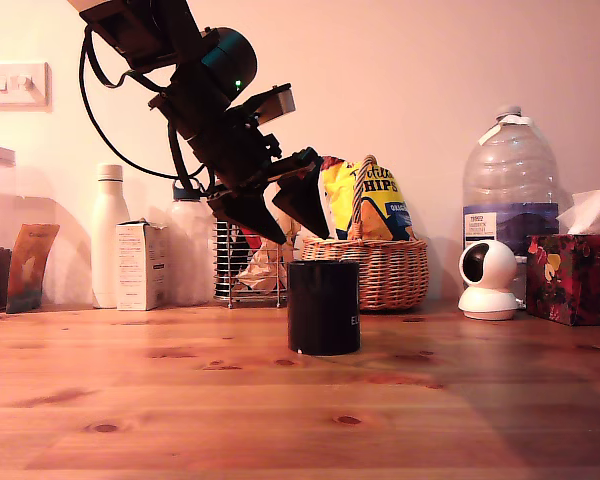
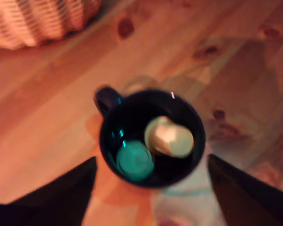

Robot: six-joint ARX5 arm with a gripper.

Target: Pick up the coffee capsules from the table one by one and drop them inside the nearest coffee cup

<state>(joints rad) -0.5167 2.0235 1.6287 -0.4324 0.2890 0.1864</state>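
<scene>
Gripper [image 1: 290, 228] hung just above the black coffee cup [image 1: 323, 306], jaws spread apart and holding nothing. Wrist view: inside the cup, a teal capsule [image 2: 135, 161] lay at 7 o'clock and a cream-topped capsule [image 2: 170, 137] at 3 o'clock. No capsules were visible on the table [image 1: 180, 400]; task judged near complete.

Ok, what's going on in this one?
The arm's claw hangs open and empty just above the black coffee cup on the wooden table. The wrist view looks straight into the cup: a cream-topped capsule and a teal one lie inside. No capsules are visible on the table.
</scene>
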